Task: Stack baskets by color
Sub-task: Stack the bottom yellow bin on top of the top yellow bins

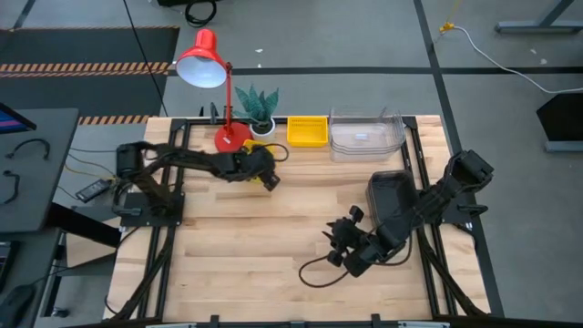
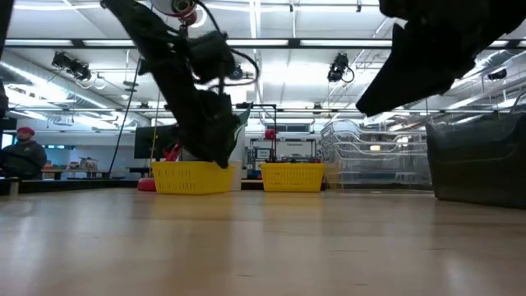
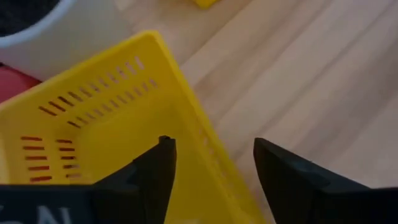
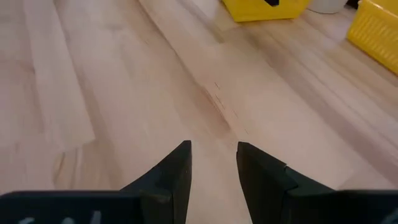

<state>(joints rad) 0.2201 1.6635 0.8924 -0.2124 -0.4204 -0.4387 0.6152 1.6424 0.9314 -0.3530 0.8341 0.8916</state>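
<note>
One small yellow basket sits flat on the table by the red lamp base. My left gripper is open over it from above; one finger stands inside its long wall and one outside, with gaps on both sides. In the high view that gripper hides most of the basket. A second yellow basket rests at the far edge, next to nested clear baskets. A dark-grey basket lies at the right under my right arm. My right gripper hangs open above bare wood.
A red desk lamp and a white pot with a green plant stand at the far edge beside the left gripper. A black cable loops below the right gripper. Bare wood spans the table's middle and near side.
</note>
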